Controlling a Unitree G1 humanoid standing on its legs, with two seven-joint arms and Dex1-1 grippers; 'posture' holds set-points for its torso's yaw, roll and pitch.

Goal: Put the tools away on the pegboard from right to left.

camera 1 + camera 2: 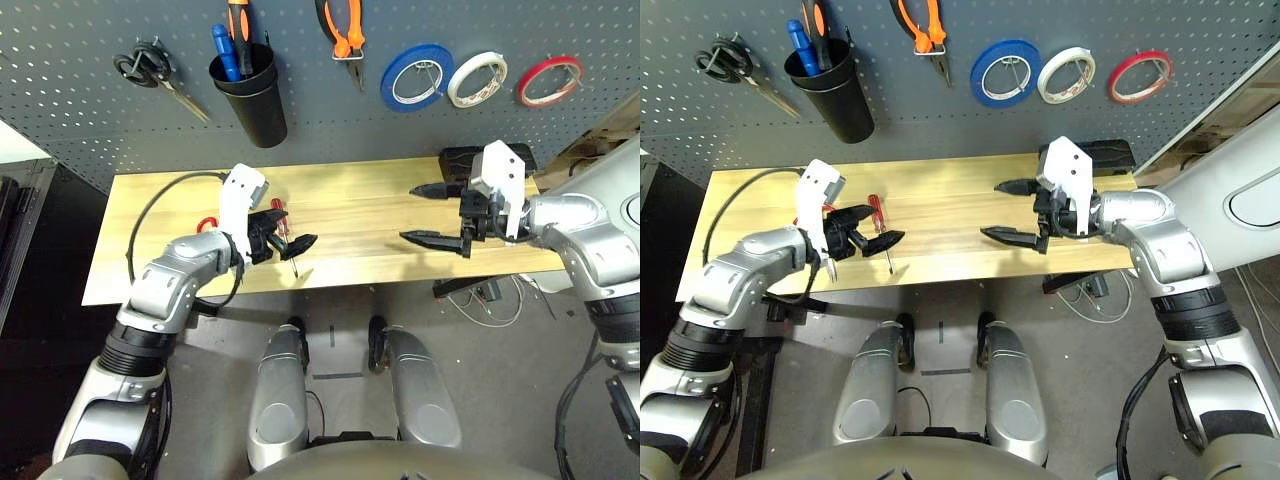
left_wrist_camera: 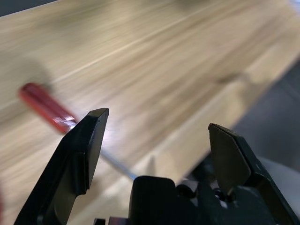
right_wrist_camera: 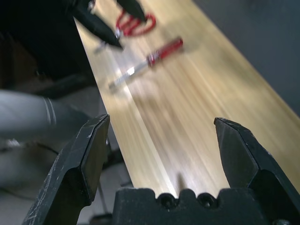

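1. Pegboard [image 1: 330, 140] — upright behind the surface [image 1: 370, 200]. Already hung: red tape ring [image 1: 549, 81] at far right, orange pliers [image 1: 343, 35] further left. By the right-to-left order, the screwdriver looks next, then the red scissors.

2. Screwdriver [image 1: 880, 228] — flat on the surface near its front edge, red handle toward the pegboard, bare shaft toward the robot. Likely light, rigid and slim; the round handle could roll, and the polished shaft looks slippery. Best hold: across the red handle near its middle, where it is thickest. Probable home is the black cup [image 1: 252, 95], which already holds other handles.

3. Red scissors [image 3: 134, 22] — on the surface beyond the screwdriver on the robot's left, largely hidden behind the left forearm in the head views. Probably light and stiff, though the blades may swing about the pivot. Take them near the pivot, leaving a handle loop free for a hook.

4. Left gripper [image 1: 283, 233] — jaws wide, holding nothing, well above the surface near the screwdriver and not touching it.

5. Right gripper [image 1: 1018, 210] — jaws wide, empty, over the right half of the surface, well apart from both tools.

6. Risk — a pinch on the shaft may slip or spin the tool off the edge.
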